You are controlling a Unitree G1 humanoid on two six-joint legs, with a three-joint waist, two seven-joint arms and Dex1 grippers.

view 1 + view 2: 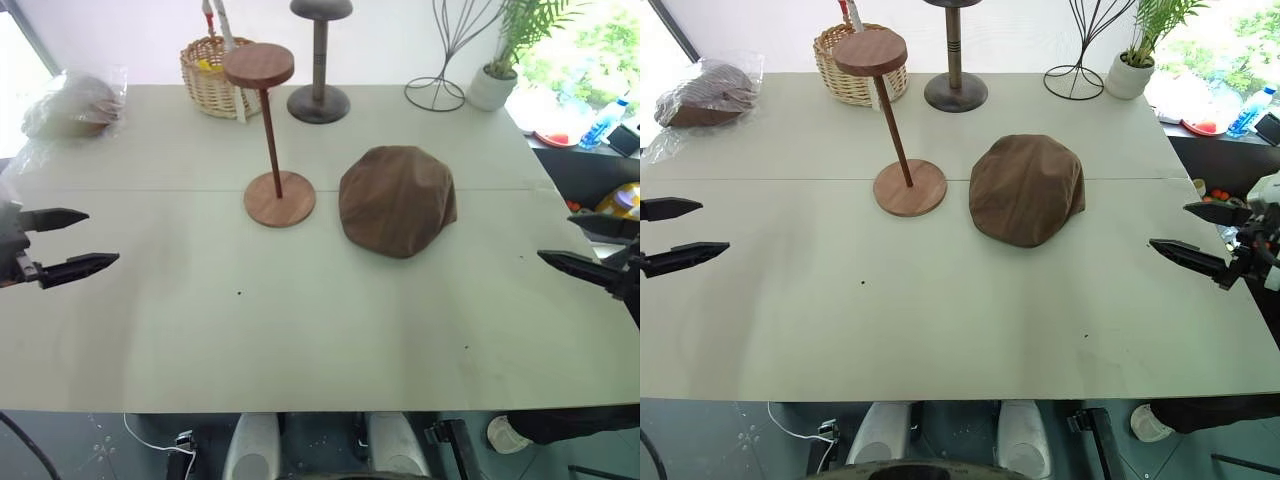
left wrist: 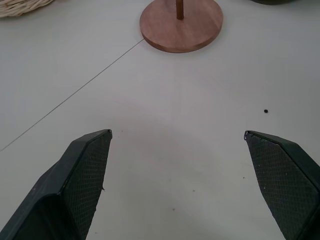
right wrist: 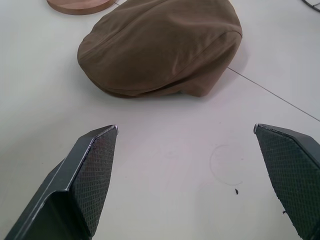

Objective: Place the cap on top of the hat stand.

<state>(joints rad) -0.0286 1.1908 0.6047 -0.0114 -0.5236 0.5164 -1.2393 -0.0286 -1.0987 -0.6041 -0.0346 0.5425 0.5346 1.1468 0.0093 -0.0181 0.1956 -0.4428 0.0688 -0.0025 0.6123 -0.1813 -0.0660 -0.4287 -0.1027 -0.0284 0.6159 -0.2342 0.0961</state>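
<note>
The brown fabric cap [image 1: 398,200] lies flat on the white table [image 1: 320,330], right of centre. Just to its left stands the reddish-brown wooden hat stand [image 1: 270,135], upright, with a thin rod, round base and bare top disc [image 1: 259,65]. My left gripper [image 1: 72,240] hovers open at the table's left edge, far from both. At the right edge my right gripper [image 1: 585,245] is open too, pointing towards the cap. The right wrist view shows the cap [image 3: 160,47] ahead of the open fingers [image 3: 87,175]. The stand's base [image 2: 181,25] lies ahead in the left wrist view.
A thicker dark grey stand [image 1: 320,60] and a wicker basket [image 1: 215,75] stand at the back. A wire stand [image 1: 445,60] and potted plant [image 1: 500,60] are at the back right. A plastic-wrapped item [image 1: 75,105] lies at the back left.
</note>
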